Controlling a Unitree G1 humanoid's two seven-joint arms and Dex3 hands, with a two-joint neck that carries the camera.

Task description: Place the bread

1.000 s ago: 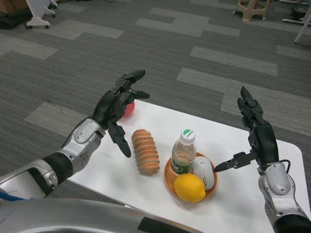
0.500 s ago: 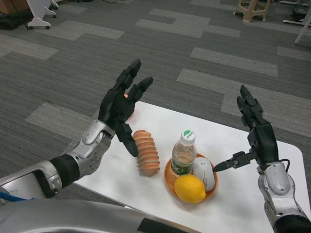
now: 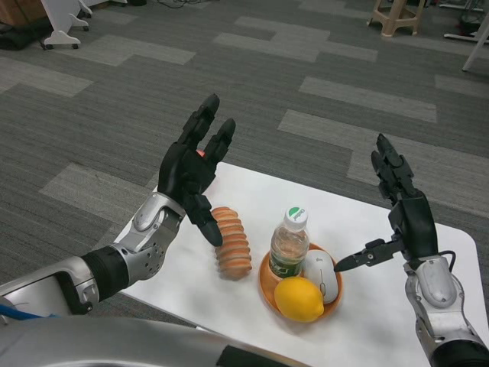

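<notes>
Bread (image 3: 231,240), a ridged brown loaf, lies on the white table (image 3: 382,222) at centre frame, just left of an orange bowl (image 3: 267,288) w/ bottle (image 3: 289,242), lemon (image 3: 298,297) and mouse (image 3: 322,273). Head view: we see our left hand (image 3: 191,169) raised above the loaf, fingers spread, holding nothing. Right hand (image 3: 403,214), right of frame, likewise open and empty. We judge the bread not yet grasped; pickup and placing remain.

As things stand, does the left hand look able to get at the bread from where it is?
Probably yes. The left hand hovers open just beside the bread, which lies bare on the table with its near side uncovered. The bowl and bottle sit on its far side, away from that hand.
</notes>
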